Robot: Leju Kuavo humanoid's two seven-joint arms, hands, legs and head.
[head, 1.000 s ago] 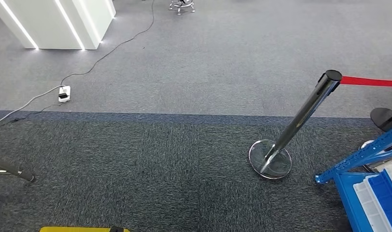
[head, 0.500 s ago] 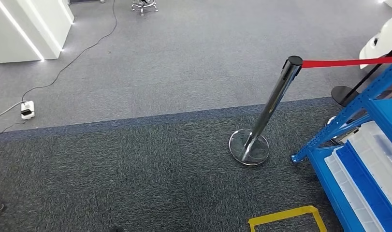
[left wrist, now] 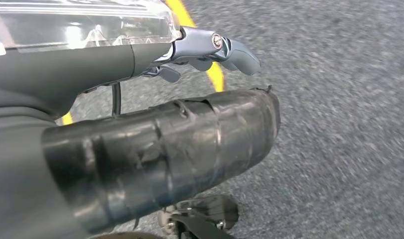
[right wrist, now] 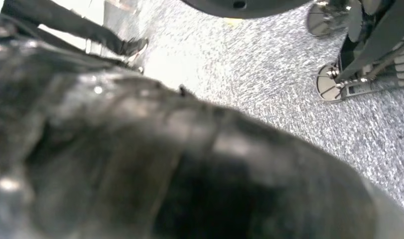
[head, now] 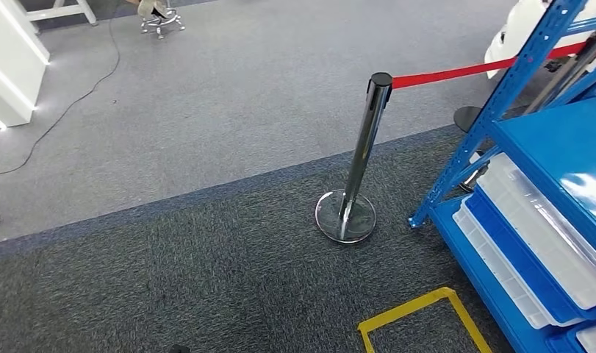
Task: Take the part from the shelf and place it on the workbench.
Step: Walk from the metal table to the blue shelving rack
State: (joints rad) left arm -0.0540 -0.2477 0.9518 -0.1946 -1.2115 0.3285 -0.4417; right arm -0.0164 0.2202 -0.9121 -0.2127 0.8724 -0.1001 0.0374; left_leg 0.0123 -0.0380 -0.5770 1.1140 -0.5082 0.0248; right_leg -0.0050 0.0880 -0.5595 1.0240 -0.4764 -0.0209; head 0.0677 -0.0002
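While the blue metal shelf (head: 509,92) stands at the right edge of the head view, no single part can be picked out on it. Its lower levels carry long translucent white plastic trays (head: 544,228) with a blue plastic bin (head: 515,254) lying between them, running front to back along the level. What the trays contain is too unclear to tell, so the part's look and exact spot cannot be told.

Just beside the shelf's front corner post stands a chrome stanchion pole (head: 364,140) on a round mirror-finish base (head: 345,217). A red belt (head: 456,71) runs from its black cap toward the shelf. The base sits on the dark grey speckled carpet (head: 170,279), near the edge where it meets the lighter grey carpet (head: 243,95). A yellow tape square outline (head: 405,307) is marked on the dark carpet near the shelf's front lower corner. A thin black cable (head: 81,92) trails over the light carpet, and a white lit panel (head: 8,66) sits at the far left corner.

The left hand (left wrist: 155,114) hangs over the dark carpet and the yellow tape line. Its thumb is wrapped in black tape and its grey fingers (left wrist: 237,52) reach forward, but whether it is released or clenched cannot be told. The right hand (right wrist: 165,164) is a dark blur over the carpet, so its state cannot be told.
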